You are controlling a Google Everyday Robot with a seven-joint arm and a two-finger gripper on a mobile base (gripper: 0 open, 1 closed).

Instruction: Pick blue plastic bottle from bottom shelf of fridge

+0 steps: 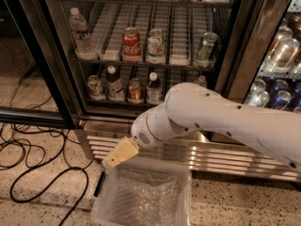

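The fridge (235,55) stands open in the camera view. On its bottom shelf (117,101) a dark plastic bottle (153,88) stands upright, with a white cap, dark brown shoulders and a pale label, between a can (135,90) and the arm. A similar bottle with red shoulders (112,83) stands further left. My gripper (117,155), a beige tip on the white arm (211,117), hangs in front of the steel grille (225,159), below and left of the dark bottle and well apart from it. It holds nothing that I can see.
A clear plastic bin (186,199) lined with bubble wrap sits on the floor below the gripper. Black cables (28,159) loop on the floor at left. The open glass door (42,65) stands at left. A red cola can (131,44) is on the upper rack. A second cooler (282,65) is at right.
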